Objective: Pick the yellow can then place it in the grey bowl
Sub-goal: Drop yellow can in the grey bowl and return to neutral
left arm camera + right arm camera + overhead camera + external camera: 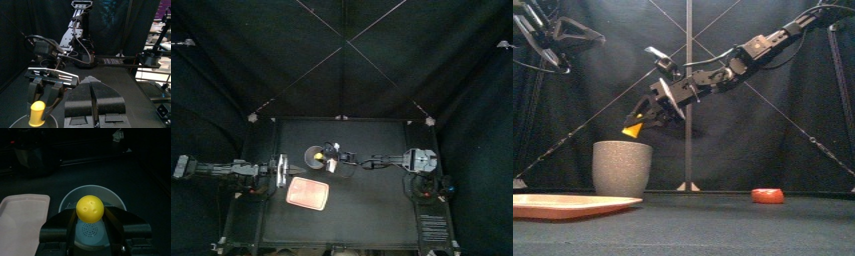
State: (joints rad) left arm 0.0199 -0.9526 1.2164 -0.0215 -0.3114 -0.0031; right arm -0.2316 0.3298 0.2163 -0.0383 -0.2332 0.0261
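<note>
Tray [567, 205], flat and pink, lies nearest the front edge of the surface [714, 228], lower than the right gripper [643, 120] and on its near side. From above, the tray sits just in front of the spot where that gripper hangs.

Just beyond the tray stands a tall grey speckled cup [623, 167], upright, straight beneath the right gripper. That gripper is clenched on the yellow can [633, 128]. Its wrist view shows the can's rounded yellow end pinched between the two jaws, with the cup's open mouth directly behind it and one corner of the tray off to the side. From the front, the can hangs tilted, its lower end pointing down toward the cup's mouth. It is just above the rim and not inside.

A small red toy [767, 195] rests on the surface, low and well apart from the cup. It is on the side of the right gripper from which its arm slants in.

The left gripper [95, 86] sits at the far side of the cup from the right arm, near the surface's left edge. Its jaws are pressed together with nothing between them. Its wrist view looks toward the right gripper and the can, which are a little way ahead of it.
</note>
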